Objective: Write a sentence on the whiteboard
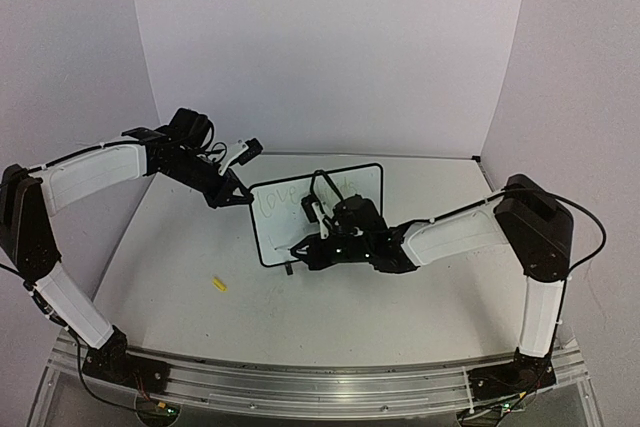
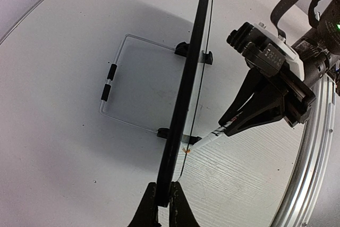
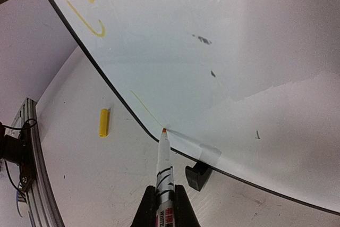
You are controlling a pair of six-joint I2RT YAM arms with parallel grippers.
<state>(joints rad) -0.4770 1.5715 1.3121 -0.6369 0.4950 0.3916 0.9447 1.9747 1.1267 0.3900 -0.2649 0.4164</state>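
Observation:
The whiteboard (image 1: 290, 222) stands tilted on its black feet mid-table. It shows edge-on in the left wrist view as a black frame (image 2: 189, 73). My left gripper (image 1: 238, 193) is shut on the frame's upper left edge, its fingers (image 2: 178, 206) clamping it. My right gripper (image 3: 165, 206) is shut on a white marker (image 3: 164, 166). The marker's orange tip touches the whiteboard (image 3: 223, 46) near its lower left corner, at the end of a thin yellow stroke (image 3: 144, 108). Faint handwriting of the sentence (image 1: 283, 197) runs along the top; its yellow loops (image 3: 85, 3) show at upper left.
A yellow marker cap (image 1: 219, 285) lies on the table left of the board's front, also in the right wrist view as the cap (image 3: 104, 122). A black foot (image 3: 197, 176) sits right of the marker. A wire stand (image 2: 113, 86) props the board from behind.

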